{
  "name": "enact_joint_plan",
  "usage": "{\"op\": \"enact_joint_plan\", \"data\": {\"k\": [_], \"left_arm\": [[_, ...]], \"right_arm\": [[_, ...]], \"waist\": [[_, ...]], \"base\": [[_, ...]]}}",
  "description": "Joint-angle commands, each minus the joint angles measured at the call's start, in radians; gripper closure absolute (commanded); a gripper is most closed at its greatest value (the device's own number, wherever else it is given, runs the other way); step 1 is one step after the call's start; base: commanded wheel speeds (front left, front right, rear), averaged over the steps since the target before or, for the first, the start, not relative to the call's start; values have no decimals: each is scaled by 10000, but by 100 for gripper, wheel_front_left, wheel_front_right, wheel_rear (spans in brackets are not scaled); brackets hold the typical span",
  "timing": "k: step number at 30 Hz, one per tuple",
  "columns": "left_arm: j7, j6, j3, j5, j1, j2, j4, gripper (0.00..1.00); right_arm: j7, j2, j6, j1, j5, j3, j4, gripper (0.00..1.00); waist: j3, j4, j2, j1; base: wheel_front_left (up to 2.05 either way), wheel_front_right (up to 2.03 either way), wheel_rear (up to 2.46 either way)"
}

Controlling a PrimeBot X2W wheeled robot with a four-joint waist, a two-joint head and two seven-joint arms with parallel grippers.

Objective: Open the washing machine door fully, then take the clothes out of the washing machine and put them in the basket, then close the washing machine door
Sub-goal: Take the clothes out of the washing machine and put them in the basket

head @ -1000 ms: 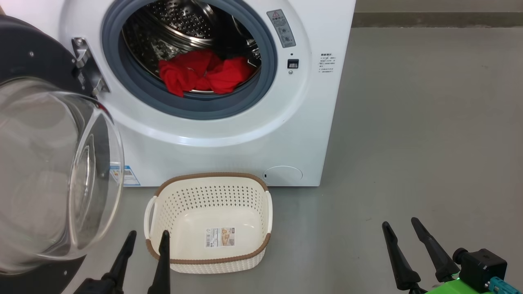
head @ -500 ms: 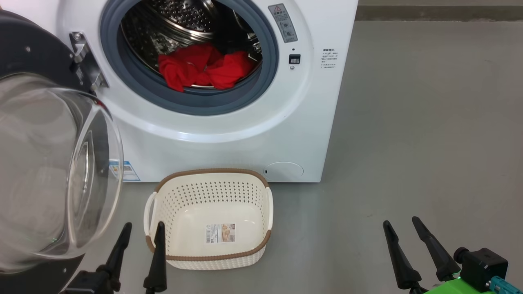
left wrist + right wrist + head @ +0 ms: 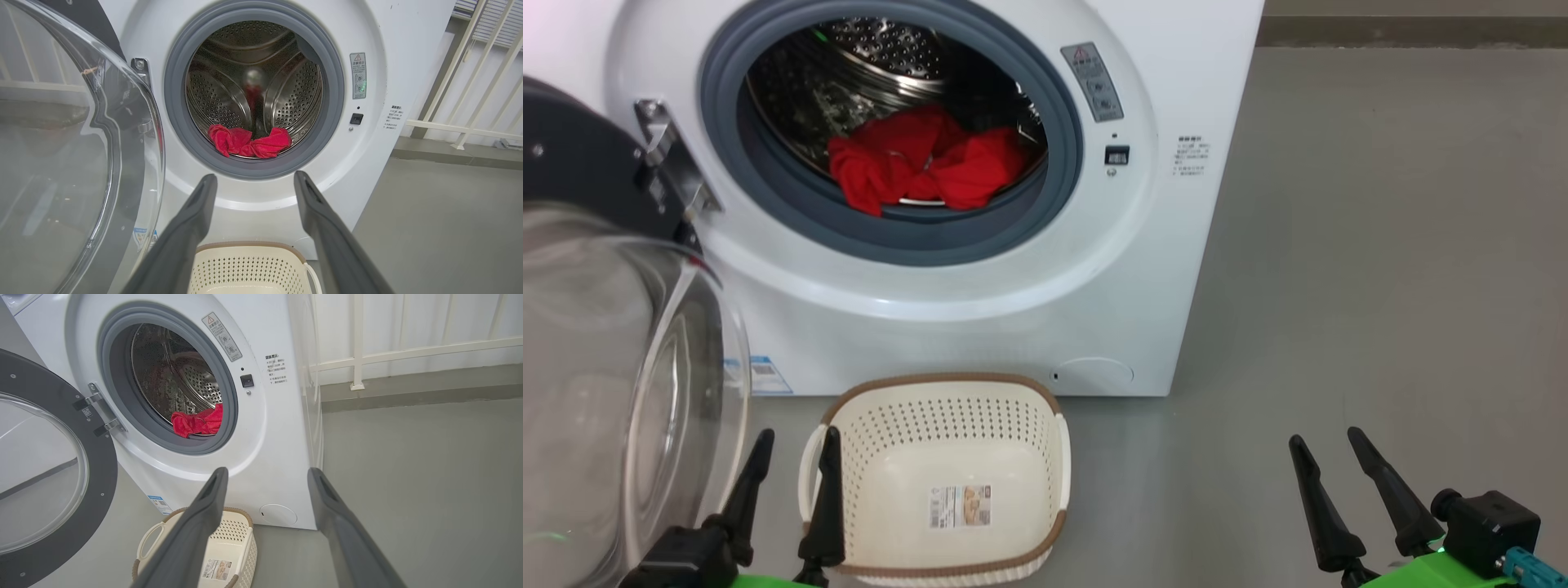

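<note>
**Door open, load in drum, both grippers empty.**
One washing machine (image 3: 980,310), one washing machine door (image 3: 613,384) swung open to the left, one basket (image 3: 943,379) and one red bundle of clothes (image 3: 923,159) were present; the garment count could not be determined. The clothes lay at the drum's near lip, well apart from both sets of fingers. The left gripper (image 3: 798,433) and right gripper (image 3: 1325,437) stood fully spread, holding nothing. The basket sat on the floor before the machine, just right of the left gripper.
</note>
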Motion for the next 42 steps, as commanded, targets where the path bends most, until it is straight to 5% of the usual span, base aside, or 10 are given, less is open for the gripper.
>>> {"op": "enact_joint_plan", "data": {"k": [1,25,42], "left_arm": [[-158,15,338,34,-442,162,-198,0],[-546,202,246,114,-743,182,-288,0],[-885,-126,252,51,-2632,230,1443,0]], "right_arm": [[-76,-77,90,-456,0,194,-273,0],[-125,-77,90,-711,-116,265,-396,0],[-117,-77,90,-1306,-380,617,-632,0]], "waist": [[27,8,0,0],[330,-70,0,0],[1246,-371,0,0]], "base": [[125,-125,0],[25,-25,0],[0,0,0]]}}
